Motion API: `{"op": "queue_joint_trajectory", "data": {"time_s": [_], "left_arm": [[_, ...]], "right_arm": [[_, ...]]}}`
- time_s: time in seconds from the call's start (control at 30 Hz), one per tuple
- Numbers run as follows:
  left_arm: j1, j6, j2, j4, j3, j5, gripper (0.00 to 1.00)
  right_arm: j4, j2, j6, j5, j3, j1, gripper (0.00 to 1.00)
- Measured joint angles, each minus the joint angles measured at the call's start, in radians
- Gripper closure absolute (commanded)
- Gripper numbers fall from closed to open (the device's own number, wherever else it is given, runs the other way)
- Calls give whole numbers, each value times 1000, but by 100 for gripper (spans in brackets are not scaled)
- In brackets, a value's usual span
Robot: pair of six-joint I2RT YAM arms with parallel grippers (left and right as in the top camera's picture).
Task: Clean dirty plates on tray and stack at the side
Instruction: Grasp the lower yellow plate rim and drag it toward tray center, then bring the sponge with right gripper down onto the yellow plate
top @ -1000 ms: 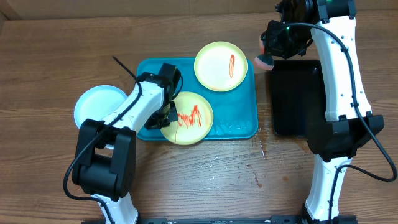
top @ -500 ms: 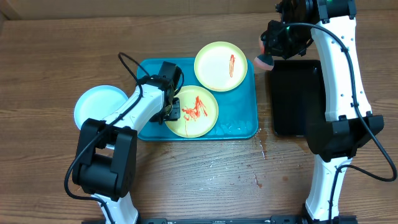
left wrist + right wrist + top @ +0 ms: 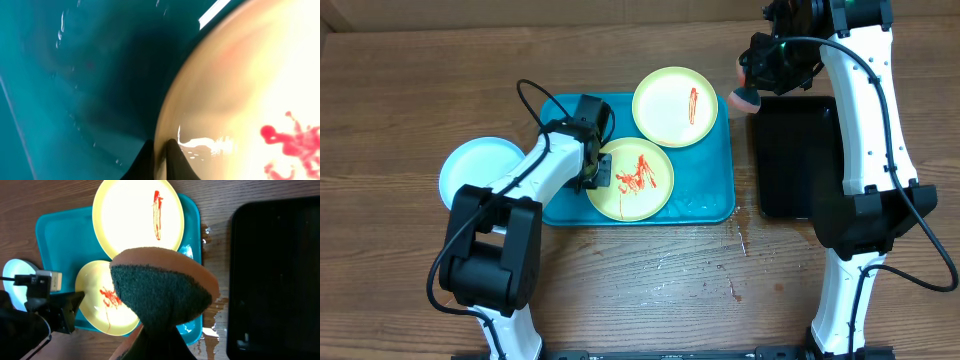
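A yellow-green plate (image 3: pixel 642 190) with red sauce smears lies at the front of the teal tray (image 3: pixel 705 185). My left gripper (image 3: pixel 601 174) is shut on its left rim. In the left wrist view the fingertips (image 3: pixel 172 157) pinch the plate's (image 3: pixel 240 90) edge above the tray floor (image 3: pixel 75 75). A second yellow-green plate (image 3: pixel 675 106) with one red streak sits at the tray's back right. A pale blue plate (image 3: pixel 475 168) rests on the table left of the tray. My right gripper (image 3: pixel 748 95) hovers beside the tray's back right corner, shut on a sponge (image 3: pixel 160 290).
A black tray (image 3: pixel 798 155) lies to the right of the teal one, under the right arm. Water drops (image 3: pixel 744 228) wet the wooden table near the teal tray's front right corner. The left arm's cable (image 3: pixel 530 100) loops over the tray's back left corner.
The smeared plate slid right and back, from overhanging the tray's front rim to further inside it. The left gripper shifted its hold on the rim. The right arm stayed still.
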Motion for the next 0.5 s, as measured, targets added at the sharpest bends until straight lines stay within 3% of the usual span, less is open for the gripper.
{"op": "queue_joint_trajectory", "data": {"time_s": [0.23,0.5], "left_arm": [[31,-31,4,-9,6,55,96],[119,-78,13,-39,11,217,96]], "right_arm": [[0,0,0,-14,0,2,96],[5,0,0,-27,-6,80,96]]}}
